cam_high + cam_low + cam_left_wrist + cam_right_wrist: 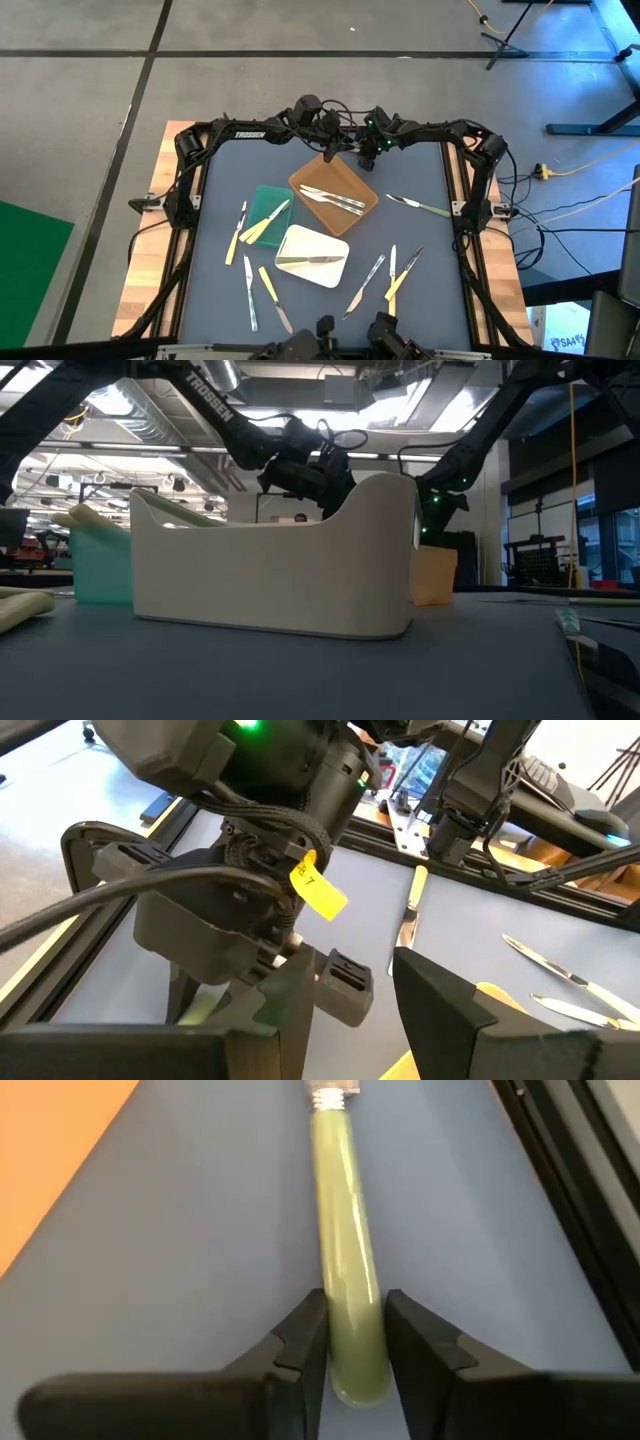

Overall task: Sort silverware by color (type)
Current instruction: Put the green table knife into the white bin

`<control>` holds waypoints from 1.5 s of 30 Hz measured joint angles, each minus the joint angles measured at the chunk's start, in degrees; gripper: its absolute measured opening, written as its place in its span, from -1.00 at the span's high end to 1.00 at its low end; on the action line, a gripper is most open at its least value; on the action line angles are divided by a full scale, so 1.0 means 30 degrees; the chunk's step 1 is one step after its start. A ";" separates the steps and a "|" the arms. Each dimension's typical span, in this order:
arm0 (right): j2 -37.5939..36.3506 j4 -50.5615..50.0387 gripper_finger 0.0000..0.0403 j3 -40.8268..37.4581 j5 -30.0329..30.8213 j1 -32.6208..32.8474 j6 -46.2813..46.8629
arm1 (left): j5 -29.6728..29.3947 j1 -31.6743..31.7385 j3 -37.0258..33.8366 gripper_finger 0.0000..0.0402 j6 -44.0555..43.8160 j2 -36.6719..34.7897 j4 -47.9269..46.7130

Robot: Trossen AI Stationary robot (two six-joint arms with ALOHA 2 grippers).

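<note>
Blue-grey mat on a wood-edged table, w/ three trays mid-table: green tray, brown tray and white tray. Both arms reach in from the left & right sides & meet just past the brown tray's far corner. R gripper is the one working: from its wrist cam I see both fingers at the sides of a green-handled piece, still closing on that handle. Only a metal collar shows at the handle's far end, so I can't tell knife, fork or spoon, nor whether it's resting on the mat or lifted. From above, the R gripper sits by the brown tray's far corner; the piece itself is hidden there. L gripper hangs right beside it, jaws apart w/ nothing btwn them; its wrist cam looks straight at the R gripper's body and a yellow tag. Rest of the silverware: two silvery pieces in the brown tray, one knife in the white tray, a yellow-handled piece across the green tray's near edge, another green-handled knife alone near the R rail, and several more loose on the near half of the mat.
</note>
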 joint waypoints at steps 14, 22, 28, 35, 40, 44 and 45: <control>-0.0044 -0.0297 0.96 -0.0012 -0.0503 0.0073 -0.0059 | 0.2098 0.1579 0.0000 0.34 -0.1056 -0.0566 -0.0186; -0.0029 -0.0297 0.98 -0.0019 -0.0510 0.0073 -0.0051 | 0.2950 0.2150 -0.0007 0.34 -0.1853 -0.0566 -0.0221; -0.0022 -0.0297 0.99 -0.0027 -0.0315 -0.0146 0.0316 | 0.2994 0.2183 -0.0007 0.34 -0.1860 -0.0566 -0.0219; -0.0022 -0.0289 0.99 -0.0034 -0.0106 -0.0386 0.0648 | 0.2994 0.2132 -0.0007 0.34 -0.1853 -0.0559 -0.0219; -0.0022 -0.0254 0.96 -0.0044 -0.0015 -0.0386 0.0653 | 0.2987 0.2132 -0.0007 0.34 -0.1853 -0.0559 -0.0219; -0.0022 -0.0217 0.90 -0.0048 -0.0008 -0.0386 0.0656 | 0.2987 0.2125 -0.0007 0.34 -0.1853 -0.0559 -0.0219; -0.0022 -0.0209 0.88 -0.0048 -0.0002 -0.0386 0.0656 | 0.2987 0.2125 -0.0007 0.34 -0.1853 -0.0559 -0.0219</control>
